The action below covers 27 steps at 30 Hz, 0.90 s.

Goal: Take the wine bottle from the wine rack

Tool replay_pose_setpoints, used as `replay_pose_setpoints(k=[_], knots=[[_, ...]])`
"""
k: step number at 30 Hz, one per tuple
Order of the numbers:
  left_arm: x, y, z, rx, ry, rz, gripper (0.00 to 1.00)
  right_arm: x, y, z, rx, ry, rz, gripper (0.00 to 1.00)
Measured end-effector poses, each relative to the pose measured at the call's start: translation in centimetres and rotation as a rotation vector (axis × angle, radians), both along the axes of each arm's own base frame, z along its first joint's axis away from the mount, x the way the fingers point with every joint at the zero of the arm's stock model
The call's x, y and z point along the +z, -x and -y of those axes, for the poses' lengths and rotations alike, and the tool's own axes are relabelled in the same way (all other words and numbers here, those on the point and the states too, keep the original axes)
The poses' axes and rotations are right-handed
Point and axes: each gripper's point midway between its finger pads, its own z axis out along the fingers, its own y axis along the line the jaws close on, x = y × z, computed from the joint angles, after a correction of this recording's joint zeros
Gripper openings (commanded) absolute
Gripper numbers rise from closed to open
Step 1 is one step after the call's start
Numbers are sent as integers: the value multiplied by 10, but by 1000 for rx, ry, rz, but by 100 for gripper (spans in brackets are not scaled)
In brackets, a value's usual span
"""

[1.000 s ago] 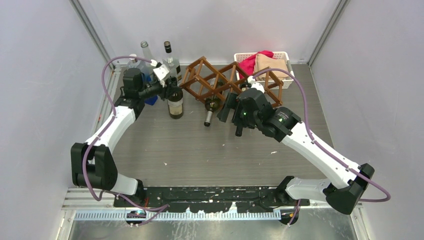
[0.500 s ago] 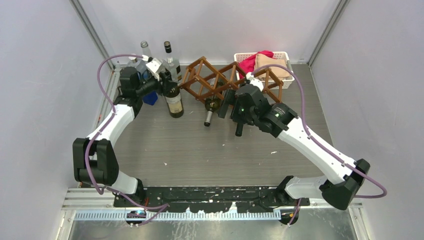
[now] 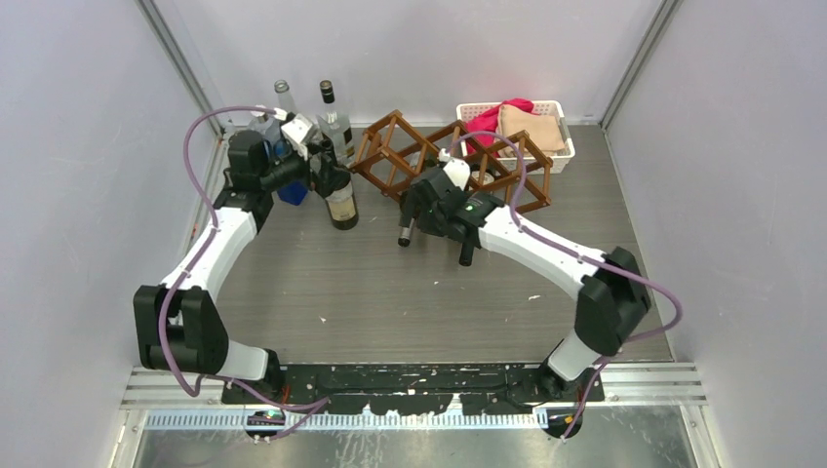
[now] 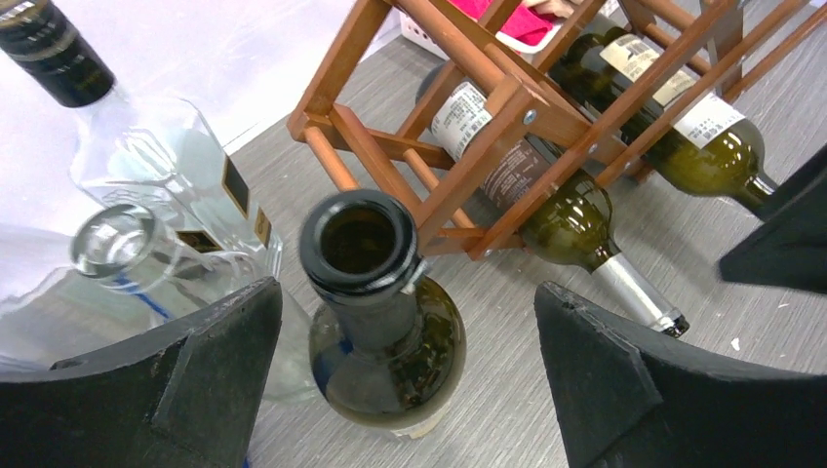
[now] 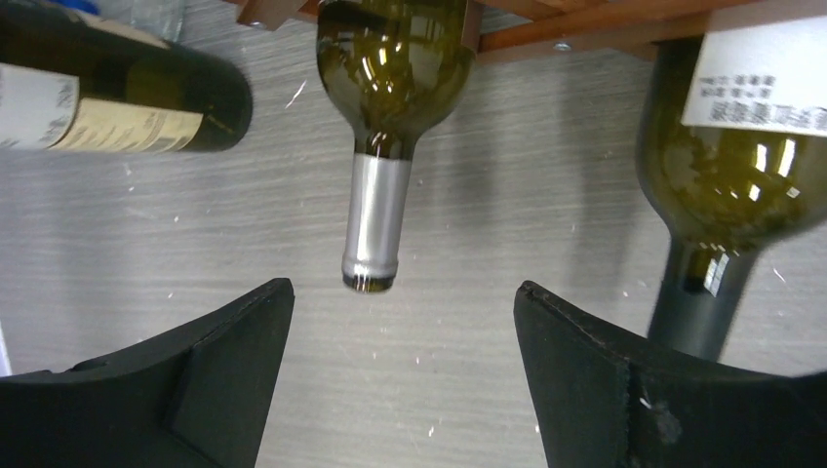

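The left hand [image 4: 405, 297], wide open, straddles without gripping the upright dark green glass wine bottle [image 4: 385, 336] on the grey bench [image 4: 507, 390] beside the brown wooden lattice rack [image 4: 515, 105], while the right hand [image 5: 405, 292], open and empty, faces a silver-necked racked bottle [image 5: 375, 224].

This is a robot test cell in a lab. Plain pale wall panels [image 3: 88, 146] on metal struts [image 3: 176, 49] enclose a grey wood-grain table [image 3: 390, 292]. At the bottom of the top view, two white-and-black arms [image 3: 210, 255] are bolted to a metal rail [image 3: 410, 378] and trail purple cables [image 3: 195, 146]. Props line the top edge: a wine rack [image 3: 390, 146], glass bottles [image 3: 332, 112] and a white basket [image 3: 558, 105] of cloths [image 3: 527, 122].
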Motion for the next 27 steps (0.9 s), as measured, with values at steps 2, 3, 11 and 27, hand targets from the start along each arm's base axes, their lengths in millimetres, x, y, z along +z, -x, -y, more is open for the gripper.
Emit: replay_pose_setpoints(k=[2,3,11,27], knots=[[7,2,-3,9,-3,-28,100,-12,-9,-5,-12,14,5,85],[11,2,-5,18,-6,-41,100,-20,-14,-7,-17,23,3,84],[81,17,-29,81,-34,-83,100,-77,-32,-26,-33,69,-26,74],[47,55,-52,107,-76,-320,93,-89,-47,-44,-99,17,61,27]])
